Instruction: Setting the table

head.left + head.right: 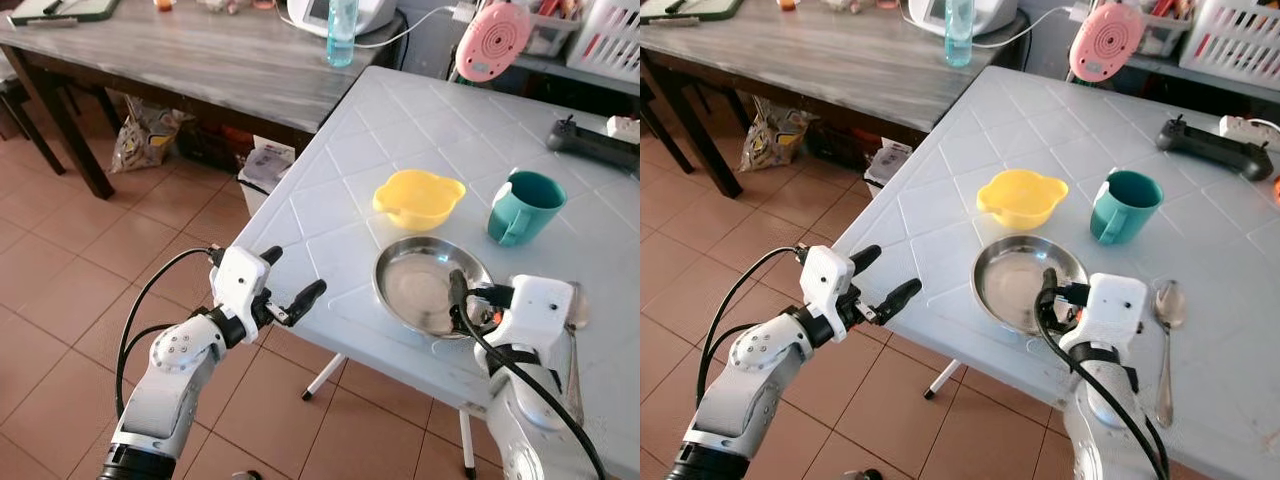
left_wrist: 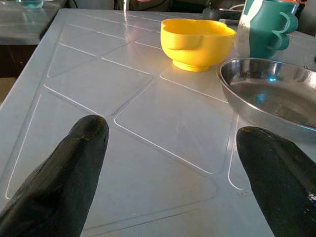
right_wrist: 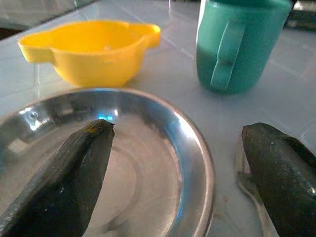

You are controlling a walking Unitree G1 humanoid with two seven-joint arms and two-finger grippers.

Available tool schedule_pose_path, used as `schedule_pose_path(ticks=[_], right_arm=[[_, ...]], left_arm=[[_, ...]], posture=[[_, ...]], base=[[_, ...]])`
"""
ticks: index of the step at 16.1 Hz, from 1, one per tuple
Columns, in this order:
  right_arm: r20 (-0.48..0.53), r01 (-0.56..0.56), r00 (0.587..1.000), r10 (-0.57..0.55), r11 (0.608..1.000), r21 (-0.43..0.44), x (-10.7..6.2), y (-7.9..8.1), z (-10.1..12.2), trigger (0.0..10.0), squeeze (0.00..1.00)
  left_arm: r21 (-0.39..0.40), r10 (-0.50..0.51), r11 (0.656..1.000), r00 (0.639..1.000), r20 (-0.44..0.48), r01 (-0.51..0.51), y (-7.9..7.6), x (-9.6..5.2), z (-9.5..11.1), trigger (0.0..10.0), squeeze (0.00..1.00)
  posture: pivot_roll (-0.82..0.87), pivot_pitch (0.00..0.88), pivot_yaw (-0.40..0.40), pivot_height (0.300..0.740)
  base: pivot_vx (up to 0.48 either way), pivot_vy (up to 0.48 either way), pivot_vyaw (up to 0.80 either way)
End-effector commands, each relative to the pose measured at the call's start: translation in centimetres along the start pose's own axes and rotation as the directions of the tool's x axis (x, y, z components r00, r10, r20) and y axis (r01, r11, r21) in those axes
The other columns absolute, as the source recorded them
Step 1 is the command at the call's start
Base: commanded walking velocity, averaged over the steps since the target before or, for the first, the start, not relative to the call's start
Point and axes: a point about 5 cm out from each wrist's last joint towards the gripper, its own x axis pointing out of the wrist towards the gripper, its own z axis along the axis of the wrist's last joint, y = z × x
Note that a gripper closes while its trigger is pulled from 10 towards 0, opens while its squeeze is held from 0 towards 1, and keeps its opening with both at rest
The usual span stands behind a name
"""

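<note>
On the white tiled table (image 1: 330, 200) a steel plate (image 1: 420, 285) lies near the front edge. Behind it stand a yellow bowl (image 1: 418, 198) and a teal mug (image 1: 525, 207). A spoon (image 1: 1166, 330) lies to the right of the plate. My right gripper (image 3: 180, 163) is open and low over the plate's right rim, one finger above the dish and the other outside the rim. My left gripper (image 1: 294, 273) is open at the table's front left edge, pointing across the bare top toward the bowl (image 2: 197, 42) and the plate (image 2: 271, 94). Neither gripper holds anything.
A black controller (image 1: 590, 145), a pink round device (image 1: 493, 40) and a white basket (image 1: 615, 35) sit at the table's far side. A grey wooden table (image 1: 200, 60) with a water bottle (image 1: 341, 30) stands behind left. A bag (image 1: 145, 135) lies beneath it on the tiled floor (image 1: 60, 300).
</note>
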Motion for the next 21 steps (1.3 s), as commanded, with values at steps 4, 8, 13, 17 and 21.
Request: schedule_pose_path(ticks=[4, 8, 13, 17, 21], right_arm=[[-0.049, 0.027, 0.998, -0.026, 1.000, 0.008, 0.5, -0.4, -0.4, 10.0, 0.00], [-0.059, 0.053, 0.997, -0.051, 0.998, 0.027, 0.1, -0.9, -0.4, 10.0, 0.00], [-0.127, 0.037, 0.992, -0.028, 0.997, 0.071, -1.1, -0.5, -1.7, 10.0, 0.00], [-0.132, 0.006, 0.991, 0.005, 0.996, 0.088, -0.6, 0.2, -1.5, 10.0, 0.00], [-0.117, -0.011, 0.993, 0.024, 0.993, 0.117, -0.2, 0.7, -0.9, 10.0, 0.00]], left_arm=[[0.005, -0.027, 1.000, 1.000, -0.008, 0.027, 0.2, 0.3, 0.3, 10.0, 0.00], [-0.006, -0.032, 0.999, 0.999, -0.011, 0.032, -0.1, 0.4, 0.1, 10.0, 0.00], [-0.017, -0.040, 0.999, 0.999, -0.016, 0.039, -0.5, 0.5, -0.1, 10.0, 0.00], [-0.015, -0.044, 0.999, 0.999, -0.017, 0.043, -0.5, 0.6, -0.1, 10.0, 0.00], [-0.016, -0.043, 0.999, 0.999, -0.021, 0.043, -0.7, 0.5, -0.1, 10.0, 0.00]], posture=[[0.04, 0.176, -0.045, 0.740], [0.03, 0.176, -0.044, 0.740], [0.02, 0.180, -0.038, 0.740], [0.02, 0.181, -0.036, 0.740], [0.03, 0.181, -0.039, 0.740]], base=[[0.000, 0.000, 0.00], [0.000, 0.000, 0.00], [0.000, 0.000, 0.00], [0.000, 0.000, 0.00], [0.000, 0.000, 0.00]])
